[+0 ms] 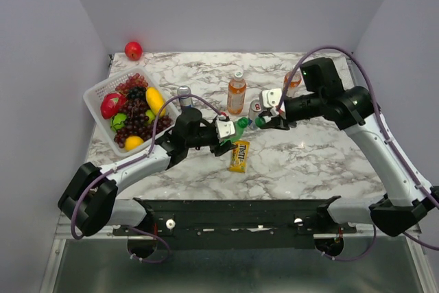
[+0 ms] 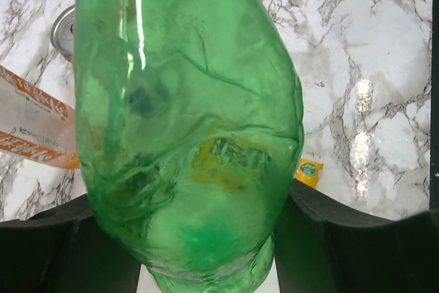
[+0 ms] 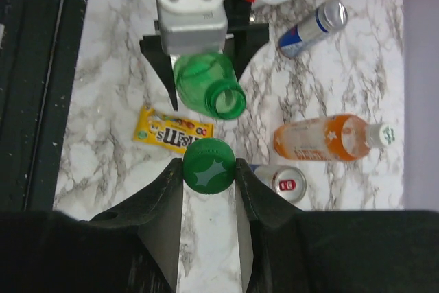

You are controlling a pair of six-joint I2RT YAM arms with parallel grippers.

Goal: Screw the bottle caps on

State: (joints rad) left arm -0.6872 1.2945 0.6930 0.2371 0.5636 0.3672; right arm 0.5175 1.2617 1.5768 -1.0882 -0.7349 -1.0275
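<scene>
The green bottle (image 3: 209, 86) is translucent and has no cap. The left claw (image 1: 232, 131) holds it by the body, tilted, with the open mouth turned to the right claw (image 3: 209, 169). The dark green cap (image 3: 209, 165) is pinched between the fingers of the right claw, near this mouth but not touching it. One orange bottle (image 1: 236, 95) stands upright beyond both claws, with its white cap (image 1: 238, 73) on. A second orange bottle (image 1: 293, 81) stands behind the right claw, partly hidden.

Black-jointed white arms (image 1: 140, 161) carry purple cables (image 1: 329, 49) (white wrist blocks (image 3: 191, 18), screwed).
</scene>
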